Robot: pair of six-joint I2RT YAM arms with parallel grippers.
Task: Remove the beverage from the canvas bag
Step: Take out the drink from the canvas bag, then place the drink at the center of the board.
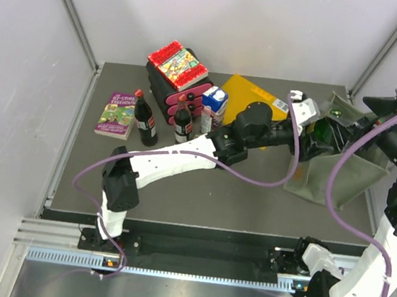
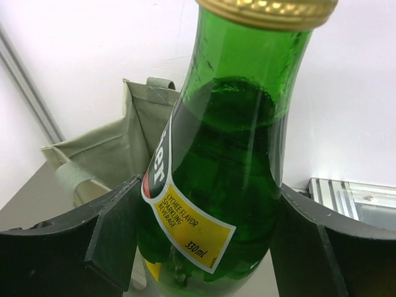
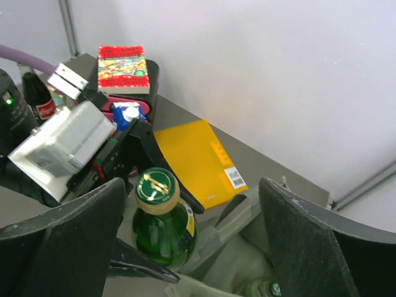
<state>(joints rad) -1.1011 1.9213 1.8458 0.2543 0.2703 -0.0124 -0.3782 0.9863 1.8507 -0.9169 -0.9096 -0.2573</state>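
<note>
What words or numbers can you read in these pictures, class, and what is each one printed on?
"LYCHEE FLAVOR SPARKLING BEVERAGE": yellow label on the green bottle.
"330mL": same label.
"er": end of a larger white word on that bottle.
Too small or blurred: covers of the purple book and red book, labels of the dark bottles, blue carton, sticker on the yellow folder.

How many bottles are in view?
3 clearly: one dark bottle by the purple book, a second dark bottle beside it, green bottle in the left end effector at the canvas bag. Others may hide inside.
</note>
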